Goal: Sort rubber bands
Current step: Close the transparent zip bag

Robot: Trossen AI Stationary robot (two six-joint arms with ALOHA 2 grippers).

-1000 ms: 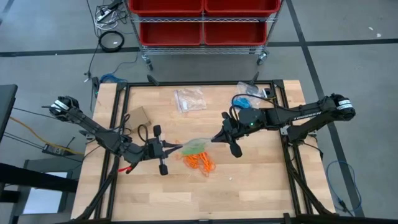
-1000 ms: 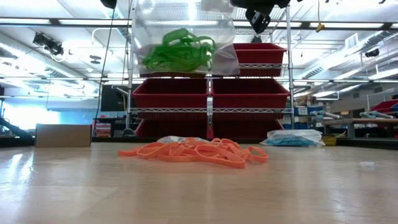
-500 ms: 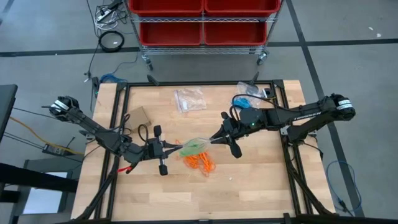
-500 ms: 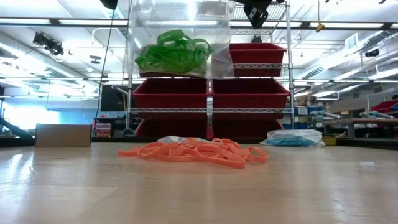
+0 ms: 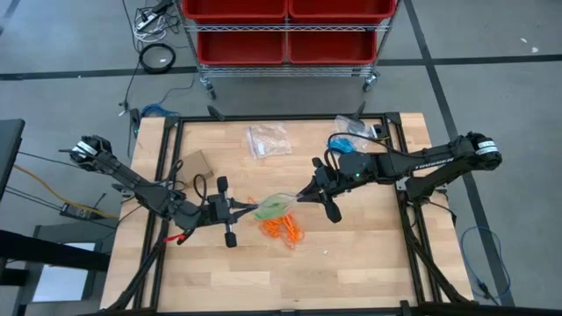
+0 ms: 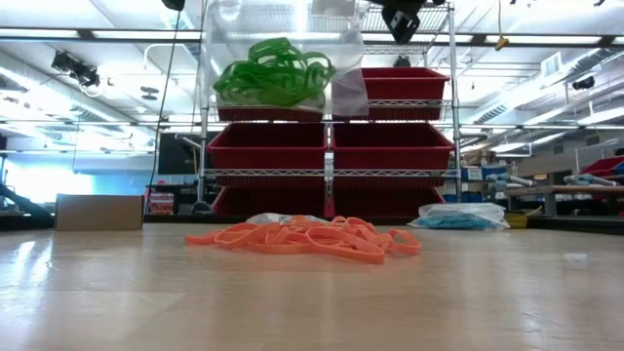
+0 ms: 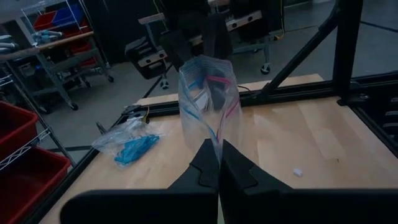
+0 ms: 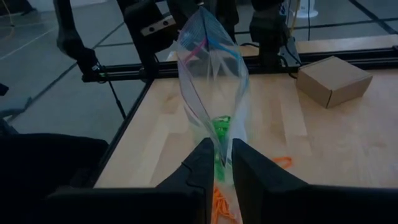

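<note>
Left gripper (image 5: 248, 209) clamped on clear bag (image 5: 275, 206) of green rubber bands (image 6: 273, 74), held aloft mid-table. Orange rubber bands (image 5: 283, 229) heaped on table (image 5: 369, 263) beneath. Right gripper (image 5: 301, 194) pinches bag's other edge. No legible writing.

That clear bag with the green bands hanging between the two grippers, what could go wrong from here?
1. Both the left gripper and the right gripper pinch only thin edges of the clear bag; if either slips, it may sag or drop.
2. The green rubber bands sit in a loose clump inside, so a tilt could spill them.
3. They would likely land on the orange rubber bands lying directly below, mixing the colours again.
</note>
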